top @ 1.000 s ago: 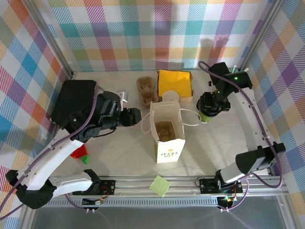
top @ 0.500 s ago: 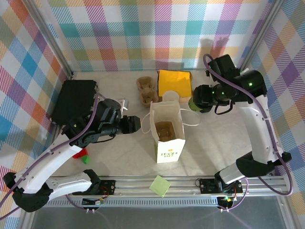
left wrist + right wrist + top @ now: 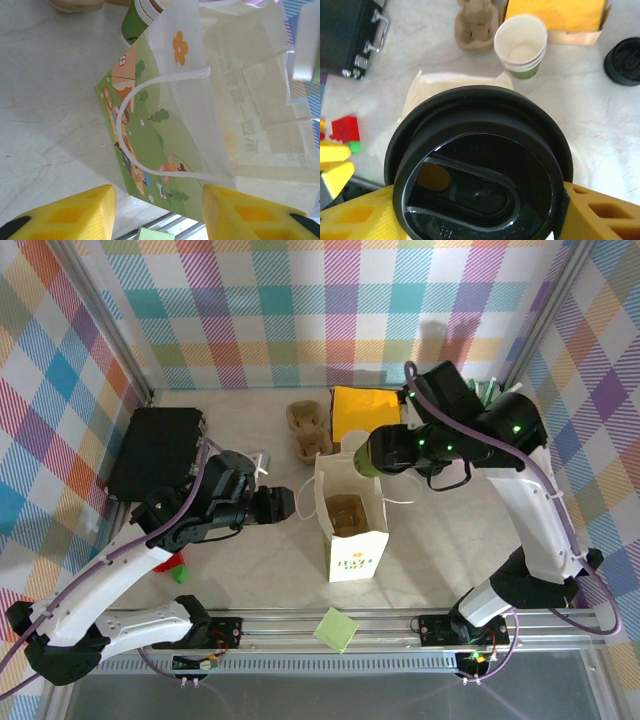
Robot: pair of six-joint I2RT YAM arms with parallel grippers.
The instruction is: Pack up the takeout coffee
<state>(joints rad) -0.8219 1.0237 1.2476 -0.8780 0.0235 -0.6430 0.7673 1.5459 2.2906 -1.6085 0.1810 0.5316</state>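
Above the far rim of the bag (image 3: 357,558), your right gripper (image 3: 378,452) clamps the coffee cup (image 3: 366,460); your left gripper (image 3: 284,503) stands open, empty. Next, centre the cup and lower it.

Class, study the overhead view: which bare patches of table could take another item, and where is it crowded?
Bare: between the paper bag and the right wall; also in front, between bag and red blocks. Crowded: the back, with cup carriers, yellow box and stacked cups.
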